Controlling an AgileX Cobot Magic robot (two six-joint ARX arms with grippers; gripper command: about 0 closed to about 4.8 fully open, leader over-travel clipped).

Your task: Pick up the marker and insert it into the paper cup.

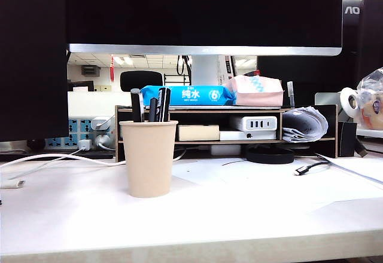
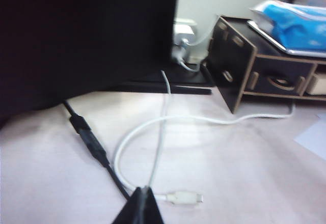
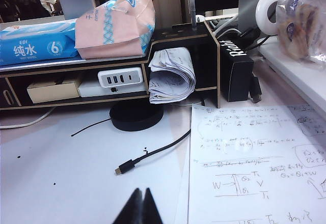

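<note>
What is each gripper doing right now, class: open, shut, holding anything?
Left gripper: jaws shut, holding nothing, above the white cable.
Right gripper: jaws shut, holding nothing, near the black cable.

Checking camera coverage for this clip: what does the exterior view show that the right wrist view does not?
Only the exterior view shows the paper cup with pens, the marker among them, standing in it. Only the right wrist view shows the handwritten sheet and the shut right gripper well above the table. Both show the blue wipes pack, the pink tissue pack and the black cable.
</note>
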